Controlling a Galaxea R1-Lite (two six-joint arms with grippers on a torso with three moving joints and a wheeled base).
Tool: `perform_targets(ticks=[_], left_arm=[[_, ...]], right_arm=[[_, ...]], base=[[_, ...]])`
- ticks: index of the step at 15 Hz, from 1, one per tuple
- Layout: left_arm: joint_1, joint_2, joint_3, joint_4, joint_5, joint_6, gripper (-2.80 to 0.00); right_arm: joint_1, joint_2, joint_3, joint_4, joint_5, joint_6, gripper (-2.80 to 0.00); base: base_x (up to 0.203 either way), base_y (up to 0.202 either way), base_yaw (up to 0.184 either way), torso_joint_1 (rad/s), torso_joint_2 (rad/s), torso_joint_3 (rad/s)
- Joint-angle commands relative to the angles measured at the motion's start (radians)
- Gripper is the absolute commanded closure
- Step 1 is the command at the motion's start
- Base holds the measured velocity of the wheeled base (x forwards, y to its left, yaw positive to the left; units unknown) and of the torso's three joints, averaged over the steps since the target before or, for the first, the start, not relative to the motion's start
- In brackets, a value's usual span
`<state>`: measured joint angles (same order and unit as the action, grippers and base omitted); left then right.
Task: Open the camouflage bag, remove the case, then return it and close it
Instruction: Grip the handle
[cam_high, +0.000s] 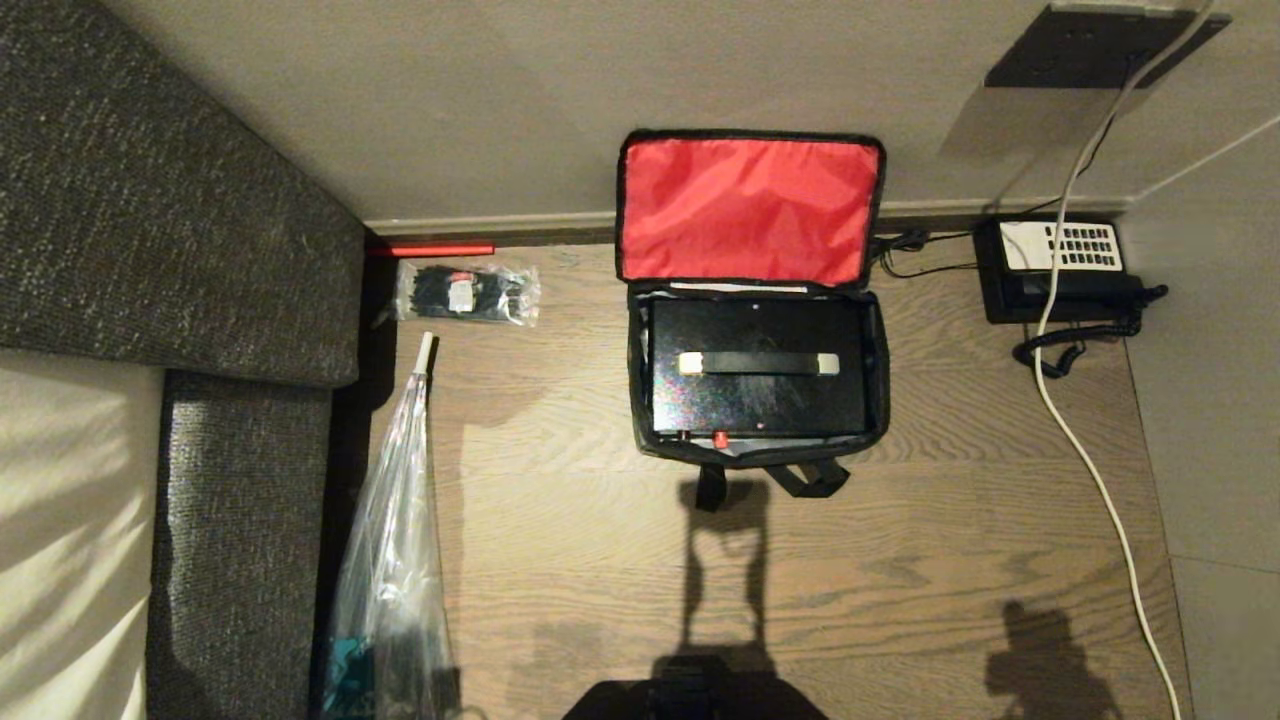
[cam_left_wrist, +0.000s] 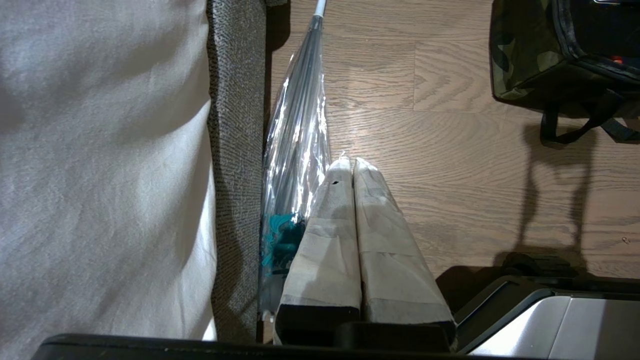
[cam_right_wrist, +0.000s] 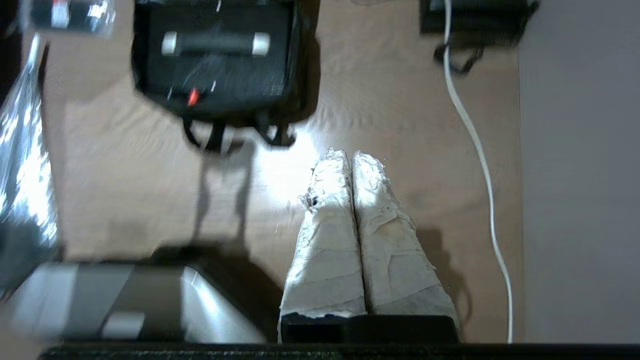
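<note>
We are holding the right claw pressed together and empty, above bare floor. Ahead of it, the camouflage bag is lying open, cradling the case. Its handle is lying flat, so closed tips are risking a slip.
</note>
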<state>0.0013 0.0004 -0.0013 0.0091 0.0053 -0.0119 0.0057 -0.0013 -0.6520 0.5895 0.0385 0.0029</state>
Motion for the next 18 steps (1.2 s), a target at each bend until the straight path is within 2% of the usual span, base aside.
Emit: perform_targets(ticks=[1, 3, 4, 5, 6, 7, 9, 10, 11, 12, 14, 16, 18], left_arm=[[0.000, 0.000, 0.000, 0.000, 0.001, 0.000, 0.00], [0.000, 0.000, 0.000, 0.000, -0.001, 0.000, 0.00], [0.000, 0.000, 0.000, 0.002, 0.001, 0.000, 0.00], [0.000, 0.000, 0.000, 0.002, 0.001, 0.000, 0.00], [0.000, 0.000, 0.000, 0.002, 0.001, 0.000, 0.00], [0.000, 0.000, 0.000, 0.000, 0.001, 0.000, 0.00], [0.000, 0.000, 0.000, 0.002, 0.001, 0.000, 0.00], [0.000, 0.000, 0.000, 0.001, 0.000, 0.000, 0.00], [0.000, 0.000, 0.000, 0.000, 0.001, 0.000, 0.00], [0.000, 0.000, 0.000, 0.002, 0.001, 0.000, 0.00], [0.000, 0.000, 0.000, 0.000, 0.001, 0.000, 0.00], [0.000, 0.000, 0.001, 0.000, 0.000, 0.000, 0.00], [0.000, 0.000, 0.000, 0.000, -0.001, 0.000, 0.00]], right_arm=[[0.000, -0.028, -0.041, 0.116, 0.014, 0.004, 0.00], [0.000, -0.027, 0.039, 0.227, 0.049, 0.007, 0.00], [0.000, -0.026, 0.025, 0.321, 0.099, 0.008, 0.00], [0.000, -0.025, 0.009, 0.381, 0.184, 0.013, 0.00], [0.000, -0.025, 0.015, 0.366, 0.209, 0.021, 0.00], [0.000, -0.025, 0.022, 0.375, 0.217, 0.050, 0.00], [0.000, -0.025, -0.006, 0.386, 0.284, 0.203, 0.00], [0.000, -0.025, -0.062, 0.381, 0.288, 0.272, 0.00], [0.000, -0.025, -0.094, 0.380, 0.240, 0.330, 0.00], [0.000, -0.025, -0.104, 0.385, 0.201, 0.343, 0.00], [0.000, -0.024, -0.060, 0.337, 0.193, 0.336, 0.00], [0.000, -0.024, 0.063, 0.240, 0.186, 0.280, 0.00], [0.000, -0.024, 0.119, 0.192, 0.172, 0.251, 0.00]], base=[[0.000, 0.000, 0.000, 0.000, 0.00, 0.000], [0.000, 0.000, 0.000, 0.000, 0.00, 0.000], [0.000, 0.000, 0.000, 0.000, 0.00, 0.000], [0.000, 0.000, 0.000, 0.000, 0.00, 0.000], [0.000, 0.000, 0.000, 0.000, 0.00, 0.000], [0.000, 0.000, 0.000, 0.000, 0.00, 0.000], [0.000, 0.000, 0.000, 0.000, 0.00, 0.000], [0.000, 0.000, 0.000, 0.000, 0.00, 0.000], [0.000, 0.000, 0.000, 0.000, 0.00, 0.000], [0.000, 0.000, 0.000, 0.000, 0.00, 0.000], [0.000, 0.000, 0.000, 0.000, 0.00, 0.000], [0.000, 0.000, 0.000, 0.000, 0.00, 0.000], [0.000, 0.000, 0.000, 0.000, 0.00, 0.000]])
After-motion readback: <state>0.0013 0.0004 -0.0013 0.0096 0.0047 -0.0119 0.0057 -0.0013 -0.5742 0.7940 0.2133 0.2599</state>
